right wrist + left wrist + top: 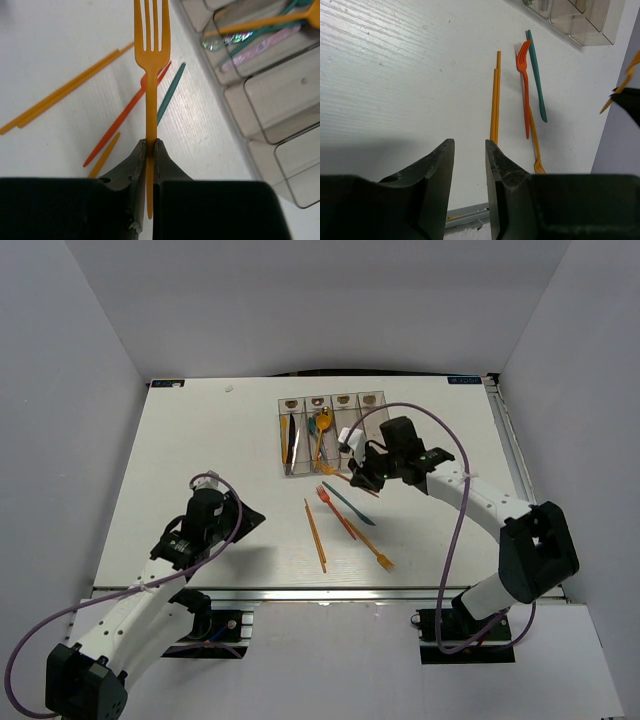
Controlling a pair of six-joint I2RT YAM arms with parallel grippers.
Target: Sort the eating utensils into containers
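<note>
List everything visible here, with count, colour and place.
Narrow clear plastic bins: four, transparent, joined row, table's far middle.
Utensils inside bins: several, orange, black, teal.
Thin plastic sticks: two, orange, on table before bins.
Red plastic fork: one, red-orange, right of sticks.
Slim teal utensil: one, teal, beside red fork.
Loose orange plastic fork: one, orange, nearest the arms.
Held orange plastic fork: one, orange, in right jaws.
White table: one, white, under everything.
Left jaws: one pair, black, apart, empty, over table's left.
Right jaws: one pair, black, shut on held fork, near bins.
</note>
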